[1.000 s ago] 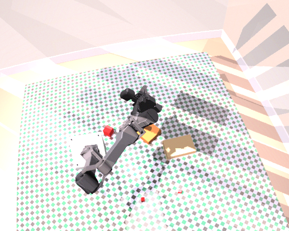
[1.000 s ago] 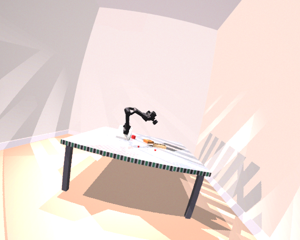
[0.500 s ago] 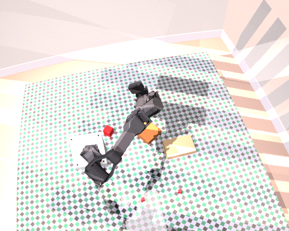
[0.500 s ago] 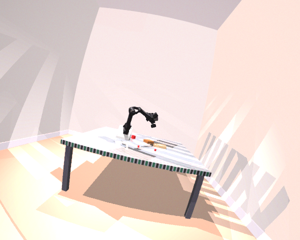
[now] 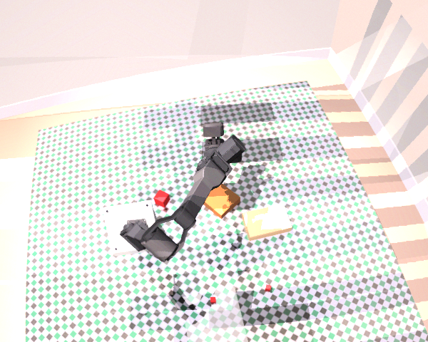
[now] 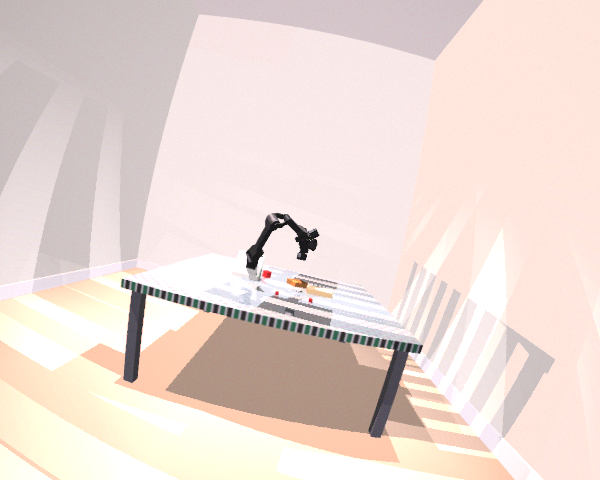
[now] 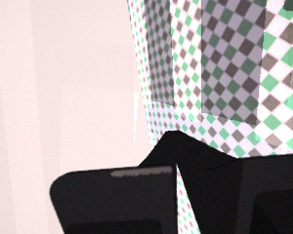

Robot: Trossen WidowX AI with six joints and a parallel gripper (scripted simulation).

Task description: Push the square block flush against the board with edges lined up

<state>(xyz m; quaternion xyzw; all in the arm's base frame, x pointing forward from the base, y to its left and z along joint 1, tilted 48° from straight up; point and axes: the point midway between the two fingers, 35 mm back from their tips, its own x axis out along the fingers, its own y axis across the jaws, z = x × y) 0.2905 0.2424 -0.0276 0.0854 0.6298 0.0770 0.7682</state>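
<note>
Gripper (image 5: pixel 213 142) (image 6: pixel 304 246) (image 7: pixel 172 136) raised above the patterned table (image 5: pixel 78 158) (image 6: pixel 269 321) (image 7: pixel 278 99), fingers together, nothing between them. Square orange block (image 5: pixel 225 203) (image 6: pixel 296 282) lies flat, partly under the arm in top view. Pale yellow board (image 5: pixel 256 229) (image 6: pixel 319 291) lies flat near it, a gap between; no sides meeting. Larger red cube (image 5: pixel 161 199) (image 6: pixel 266 273) sits just beside the white base plate (image 5: pixel 131 209). Wrist view: neither block nor board visible.

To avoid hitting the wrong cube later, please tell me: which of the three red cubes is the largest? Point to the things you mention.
The red cube (image 5: pixel 161 199) (image 6: pixel 266 273) beside the arm's white base plate (image 5: pixel 113 229); the other two are much smaller and lie farther from it.
</note>
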